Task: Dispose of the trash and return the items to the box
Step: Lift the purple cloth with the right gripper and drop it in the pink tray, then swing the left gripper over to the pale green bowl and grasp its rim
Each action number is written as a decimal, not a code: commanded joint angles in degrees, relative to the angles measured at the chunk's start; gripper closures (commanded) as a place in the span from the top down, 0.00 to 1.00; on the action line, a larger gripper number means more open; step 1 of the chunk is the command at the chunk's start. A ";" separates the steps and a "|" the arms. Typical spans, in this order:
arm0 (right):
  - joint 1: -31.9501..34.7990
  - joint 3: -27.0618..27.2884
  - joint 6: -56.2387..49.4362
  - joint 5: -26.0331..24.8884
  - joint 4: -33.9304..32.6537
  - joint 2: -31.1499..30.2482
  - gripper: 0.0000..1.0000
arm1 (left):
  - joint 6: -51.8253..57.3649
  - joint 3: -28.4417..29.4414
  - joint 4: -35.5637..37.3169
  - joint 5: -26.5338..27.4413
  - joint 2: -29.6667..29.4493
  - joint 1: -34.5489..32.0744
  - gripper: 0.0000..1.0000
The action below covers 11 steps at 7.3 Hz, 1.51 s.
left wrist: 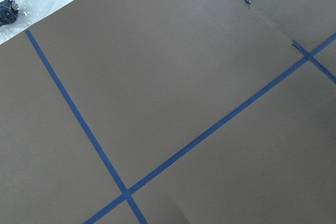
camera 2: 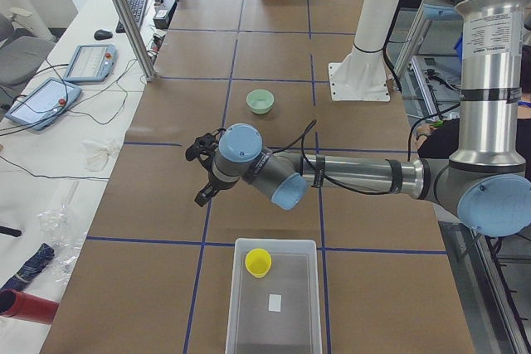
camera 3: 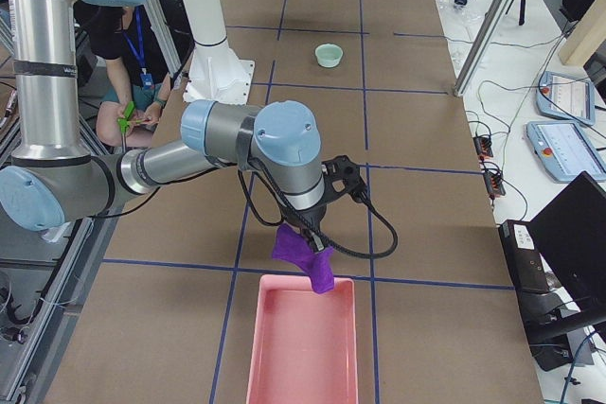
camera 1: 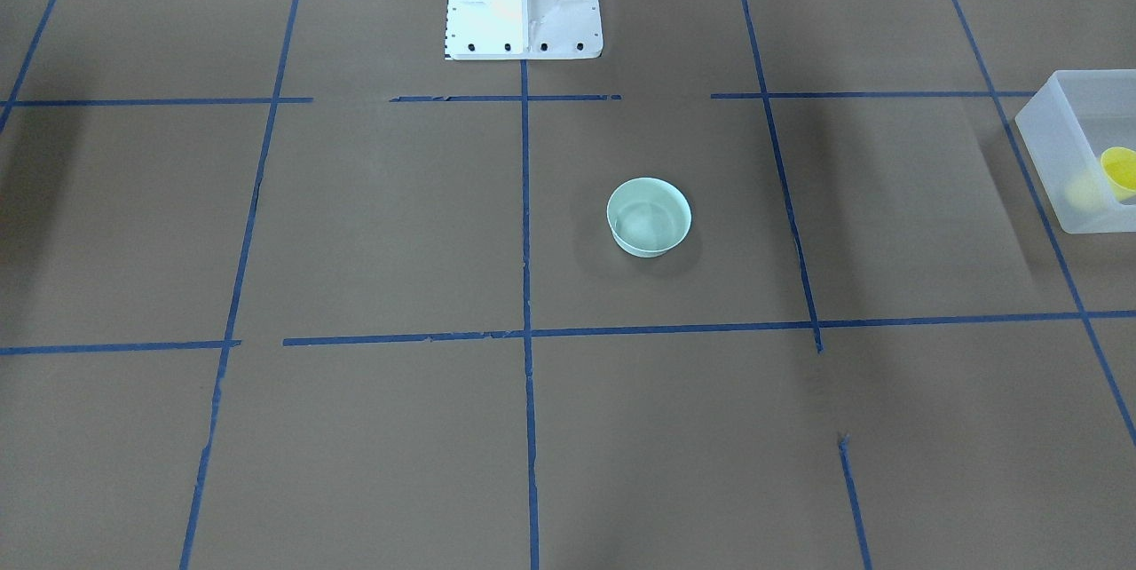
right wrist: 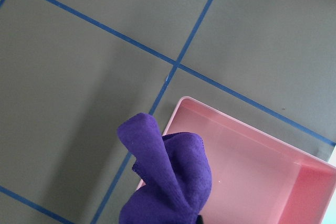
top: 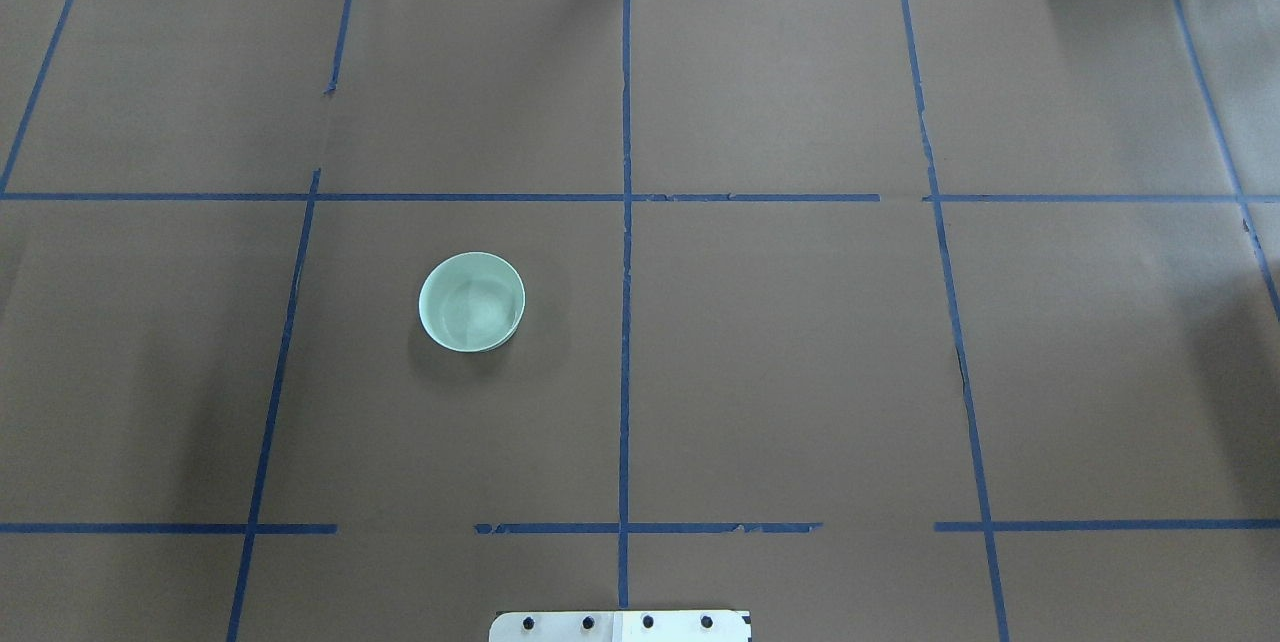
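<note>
The pale mint-green bowl [camera 1: 649, 217] stands upright and empty on the brown table, also in the overhead view [top: 472, 302]. The yellow cup [camera 2: 258, 262] lies inside the frosted-white box [camera 2: 274, 304] at the table's left end. My left gripper [camera 2: 202, 173] hovers over bare table between the box and the bowl; I cannot tell whether it is open or shut. My right gripper [camera 3: 308, 238] holds a purple cloth [right wrist: 168, 177] above the near rim of a pink bin [right wrist: 252, 156]. Its fingers pinch the top of the cloth.
The robot's white base [camera 1: 524, 2] stands at the table's robot side. Blue tape lines grid the brown paper. A metal post [camera 2: 124, 14], tablets and cables lie beyond the table's far edge.
</note>
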 commanded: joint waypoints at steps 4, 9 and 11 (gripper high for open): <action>-1.49 -11.80 1.84 0.27 12.71 -1.96 1.00 | -2.23 -0.44 -0.34 0.17 -0.80 0.17 1.00; -15.28 -3.36 32.52 2.92 19.04 -1.96 1.00 | -44.22 -14.57 0.27 9.04 -3.24 17.61 0.78; -15.92 -3.45 33.33 2.92 20.20 -2.05 1.00 | -61.04 -18.26 0.36 16.92 -3.96 28.50 0.64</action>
